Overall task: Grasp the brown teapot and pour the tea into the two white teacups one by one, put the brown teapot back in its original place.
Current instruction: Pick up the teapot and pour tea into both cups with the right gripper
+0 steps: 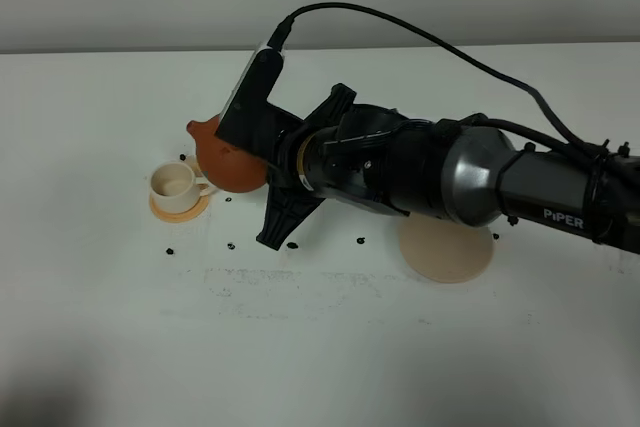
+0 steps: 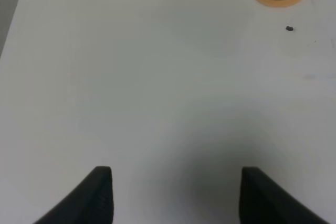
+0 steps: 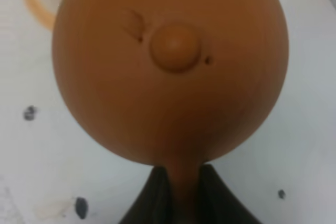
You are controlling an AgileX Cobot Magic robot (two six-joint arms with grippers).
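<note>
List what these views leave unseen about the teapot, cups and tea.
- Second white teacup: in no view; the right arm may cover it in the exterior high view.
- Tea level in the teacup: too small there; cut off by the edge in both wrist views.
- Brown teapot: the arm hides its handle and lid in the high view.
- Pale disc: partly under the arm.

The right arm (image 1: pixel 470 182) enters from the right edge of the exterior high frame and stretches leftward past the centre, its wrist rolled so the black fins stand diagonal. The right end effector (image 3: pixel 184 195) is clamped, its 2 dark fingers (image 3: pixel 156 198) pinching the handle of the brown teapot (image 3: pixel 168 77). The left end effector (image 2: pixel 176 198) shows 2 fingertips (image 2: pixel 100 195) spread wide, gripping nothing.
</note>
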